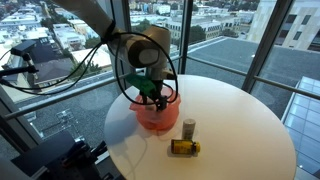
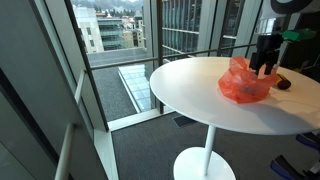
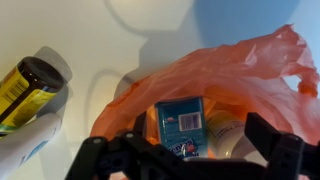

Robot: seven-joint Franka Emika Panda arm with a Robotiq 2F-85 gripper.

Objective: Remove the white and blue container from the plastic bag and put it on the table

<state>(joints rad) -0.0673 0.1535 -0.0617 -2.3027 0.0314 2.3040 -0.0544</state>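
Note:
An orange plastic bag [image 1: 155,116] sits on the round white table [image 1: 240,110]; it shows in both exterior views [image 2: 243,86]. In the wrist view the bag [image 3: 235,62] lies open. Inside it stands a blue carton with a white barcode label [image 3: 180,122], and a white bottle [image 3: 228,135] lies right of it. My gripper [image 3: 200,138] is open, low over the bag mouth, with its fingers on either side of the two items and touching neither. It also shows in both exterior views [image 1: 150,94] [image 2: 264,64].
A yellow bottle with a dark cap [image 1: 184,147] lies on the table beside the bag, also in the wrist view [image 3: 25,88]. A small pale bottle [image 1: 188,128] stands next to it. Glass walls surround the table [image 2: 190,85].

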